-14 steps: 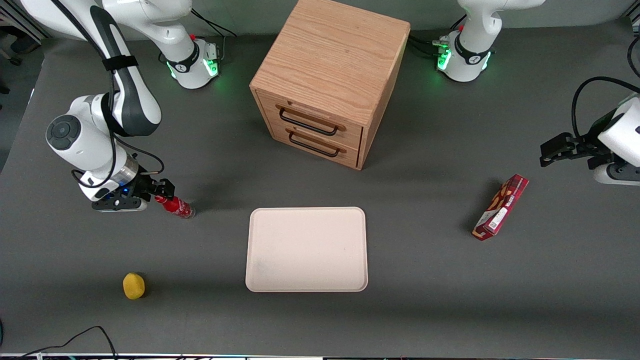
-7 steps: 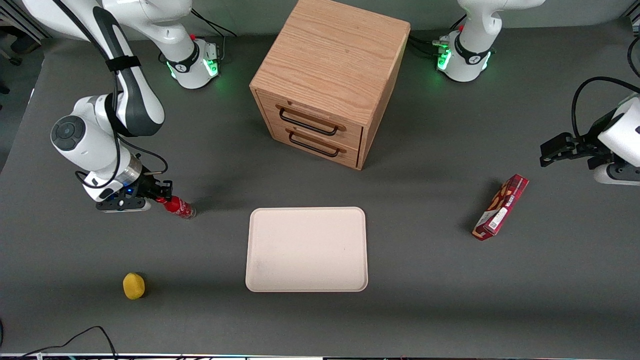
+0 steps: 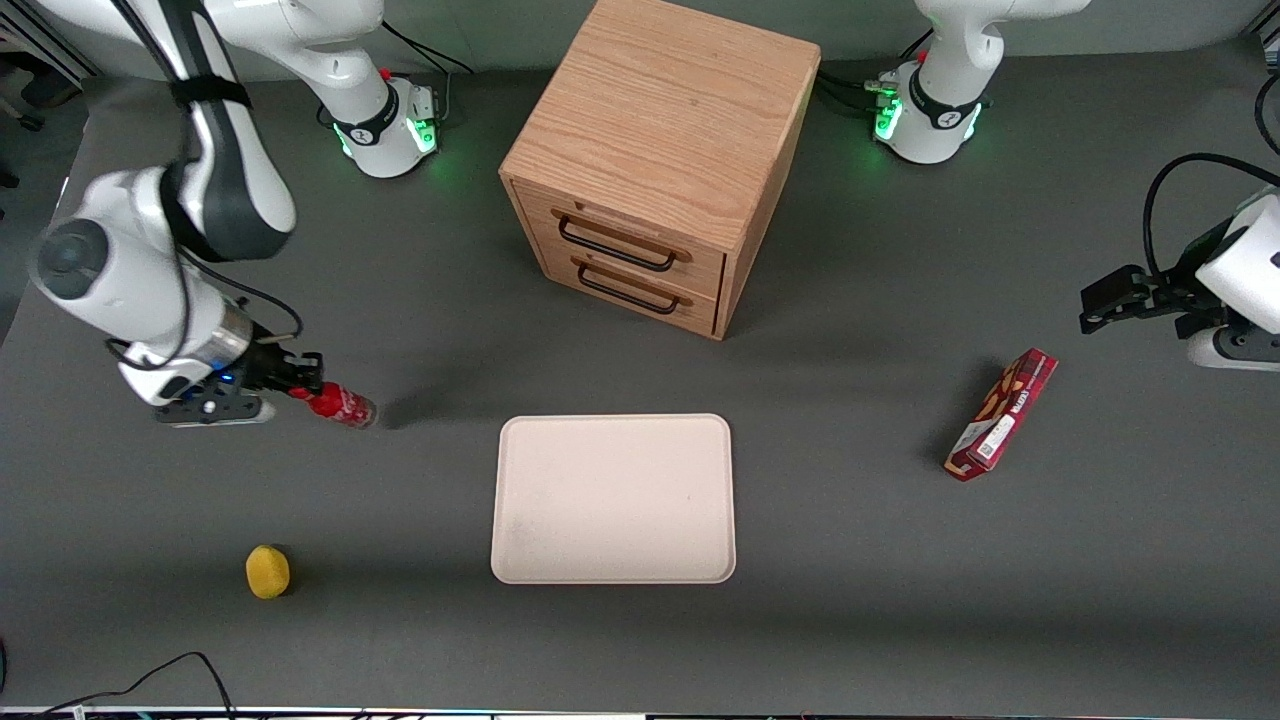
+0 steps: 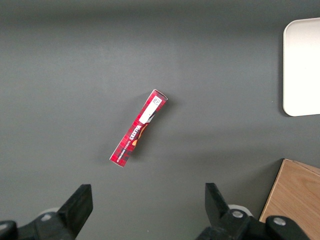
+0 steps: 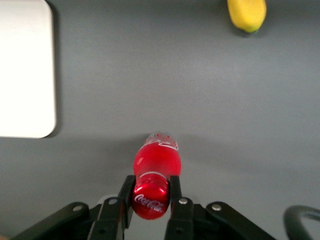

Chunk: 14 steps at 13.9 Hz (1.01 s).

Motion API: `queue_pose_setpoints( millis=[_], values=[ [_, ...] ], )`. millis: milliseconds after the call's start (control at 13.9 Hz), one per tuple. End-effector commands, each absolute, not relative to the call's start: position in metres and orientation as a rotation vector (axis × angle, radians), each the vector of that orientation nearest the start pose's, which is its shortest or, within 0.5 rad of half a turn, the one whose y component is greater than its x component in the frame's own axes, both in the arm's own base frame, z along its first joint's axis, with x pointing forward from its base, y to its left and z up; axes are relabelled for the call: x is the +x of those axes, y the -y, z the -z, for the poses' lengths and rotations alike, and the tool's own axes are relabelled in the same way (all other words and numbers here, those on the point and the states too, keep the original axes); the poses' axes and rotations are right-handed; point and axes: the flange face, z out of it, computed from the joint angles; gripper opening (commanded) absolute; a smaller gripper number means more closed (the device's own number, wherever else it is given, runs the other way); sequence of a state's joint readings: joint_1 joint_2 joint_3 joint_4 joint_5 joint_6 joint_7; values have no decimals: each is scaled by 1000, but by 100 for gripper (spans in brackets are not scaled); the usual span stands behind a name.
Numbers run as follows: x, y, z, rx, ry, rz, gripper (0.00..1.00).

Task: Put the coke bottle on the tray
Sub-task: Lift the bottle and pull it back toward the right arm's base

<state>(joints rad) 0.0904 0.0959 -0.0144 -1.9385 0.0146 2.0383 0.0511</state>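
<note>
The small red coke bottle [image 3: 338, 404] is held by its cap end in my right gripper [image 3: 300, 385], tilted, its clear base pointing toward the tray, lifted above the table with its shadow beside it. In the right wrist view the fingers [image 5: 126, 195] clamp the red cap of the bottle [image 5: 155, 167]. The cream-beige tray [image 3: 613, 498] lies flat in the middle of the table, nearer the front camera than the cabinet; its corner shows in the right wrist view [image 5: 25, 70]. The gripper is toward the working arm's end of the table, apart from the tray.
A wooden drawer cabinet [image 3: 655, 160] stands farther from the camera than the tray. A yellow lemon-like object [image 3: 267, 571] lies near the front edge, also in the right wrist view [image 5: 246, 13]. A long red snack box [image 3: 1002, 414] lies toward the parked arm's end.
My gripper has lifted the bottle off the table. The arm's elbow has swung outward.
</note>
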Motion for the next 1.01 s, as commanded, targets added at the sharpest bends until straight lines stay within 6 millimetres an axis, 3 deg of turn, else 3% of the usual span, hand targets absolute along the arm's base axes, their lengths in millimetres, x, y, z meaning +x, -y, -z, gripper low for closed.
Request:
queue_pose_setpoints(
  millis=[0,216,433,577,649,938],
  values=[
    [590,-46,-531,-3130,30,-42,0],
    [585,-43,-599,-3131,29,-75,0],
    [596,-47,-621,-3136,37,-92,0],
    [614,-55,-608,-3140,4,-116,0],
    [623,-75,-595,-3146,-44,-135,0],
    [666,-212,-540,-3166,-167,-99,0]
  ],
)
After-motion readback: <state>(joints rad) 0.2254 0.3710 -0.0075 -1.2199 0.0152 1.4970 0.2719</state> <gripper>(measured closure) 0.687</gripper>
